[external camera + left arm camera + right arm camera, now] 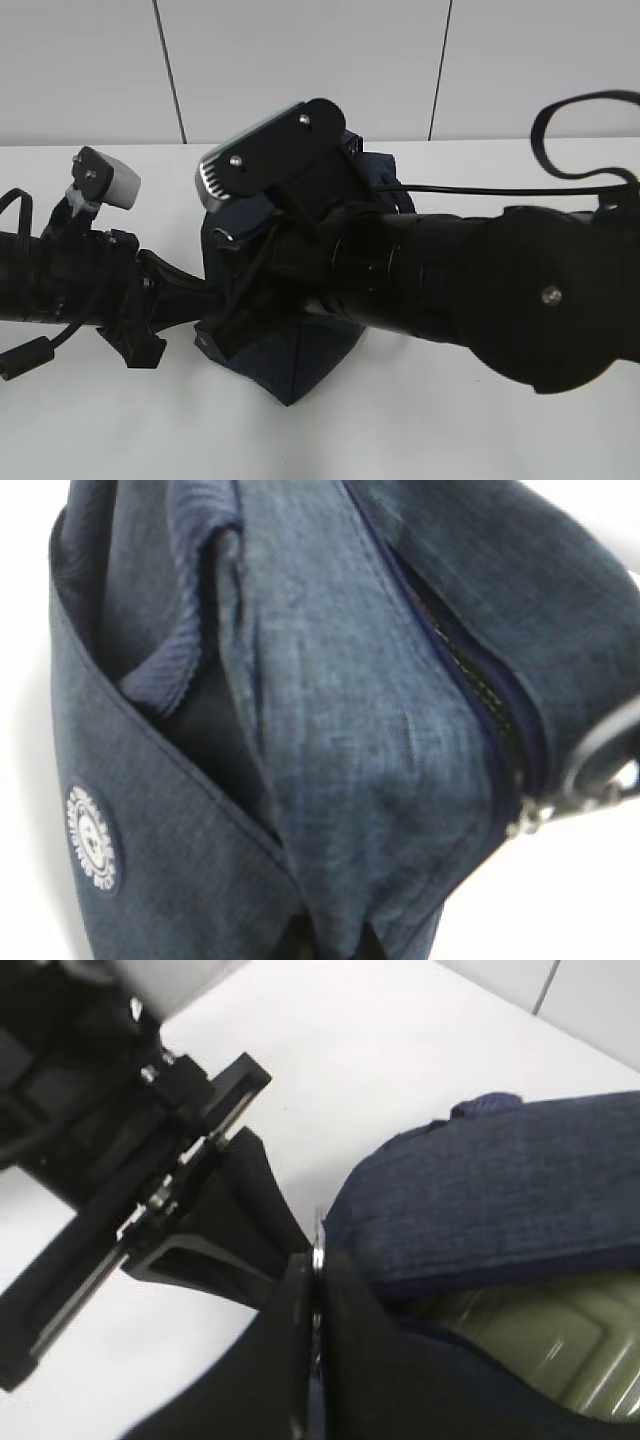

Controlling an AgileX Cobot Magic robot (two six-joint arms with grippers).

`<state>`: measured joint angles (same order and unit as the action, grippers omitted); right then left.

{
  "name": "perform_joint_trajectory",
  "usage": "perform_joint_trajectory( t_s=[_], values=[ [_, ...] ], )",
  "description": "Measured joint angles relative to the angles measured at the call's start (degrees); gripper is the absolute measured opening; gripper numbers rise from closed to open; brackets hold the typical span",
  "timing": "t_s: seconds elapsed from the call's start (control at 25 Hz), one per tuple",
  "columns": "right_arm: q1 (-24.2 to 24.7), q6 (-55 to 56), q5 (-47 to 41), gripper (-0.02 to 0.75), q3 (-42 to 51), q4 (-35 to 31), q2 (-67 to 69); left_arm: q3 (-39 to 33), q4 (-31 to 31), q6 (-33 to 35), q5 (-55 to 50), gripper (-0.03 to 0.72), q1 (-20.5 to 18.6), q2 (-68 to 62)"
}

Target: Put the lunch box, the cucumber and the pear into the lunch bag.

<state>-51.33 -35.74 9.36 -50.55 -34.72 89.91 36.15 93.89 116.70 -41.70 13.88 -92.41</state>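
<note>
- Pinching the zip ring (pixel 316 1250), the right hand (pixel 315 1265) has its fingers together on the metal; a thin ring can slip out on a pull, and the mouth would then flop shut.
- Left hand (pixel 250 1210) comes in from 9 o'clock on the outside view with its fingers together. I cannot tell whether any fabric is caught, as the pinch is hidden. If it has nothing, the lunch bag (pixel 300 360) has no counter-hold and will drag across the table (pixel 450 430).
- Both hands are crowded at one corner of the bag, almost touching. A small wrong move could knock fingers together or trap the ring between them.
- The lunch box (pixel 540 1350) is inside the bag, its pale green lid showing at 4 o'clock in the right wrist view under the navy flap (pixel 500 1190).
- A hard tug could tilt the bag and shift the box or tip it out.
- Cucumber and pear are not in view anywhere. With both hands busy on the bag, neither is free to fetch them, and letting go may close the opening.
- The zip (pixel 480 710) looks only part open in the left wrist view, with the fabric bunched, so teeth could snag or the gap stay too narrow for the fruit.
- The right arm blocks most of the outside view from 3 o'clock, so bag shifts are hard to spot.
</note>
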Motion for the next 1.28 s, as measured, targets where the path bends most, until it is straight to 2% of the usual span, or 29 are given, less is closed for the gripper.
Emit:
perform_joint_trajectory(
  t_s=[0.2,0.4,0.6,0.92,1.12,1.28],
  values=[
    [0.71,-3.73,-0.11,0.0,-1.43,-5.99,-1.47,0.0,0.07,0.0,-0.13,0.006,0.0,0.0],
    [4.41,-8.65,0.13,0.0,-4.43,-19.53,-1.66,0.07,0.19,0.0,-0.03,0.004,0.0,0.0],
    [14.48,-9.2,-5.99,0.0,-8.04,-31.38,-1.87,0.07,0.31,0.0,0.04,0.004,0.51,0.0],
    [30.48,-9.29,-21.04,0.0,-15.61,-42.51,4.18,0.08,0.18,0.0,-0.06,0.004,0.71,0.0],
    [35.21,-9.29,-24.36,0.017,-21.64,-50.45,12.85,0.08,-0.32,0.0,0.11,0.004,0.71,0.0],
    [38.6,-9.32,-28.01,0.0,-25.98,-57.83,20.11,0.08,-0.37,0.0,0.23,0.004,0.71,0.0]
  ],
)
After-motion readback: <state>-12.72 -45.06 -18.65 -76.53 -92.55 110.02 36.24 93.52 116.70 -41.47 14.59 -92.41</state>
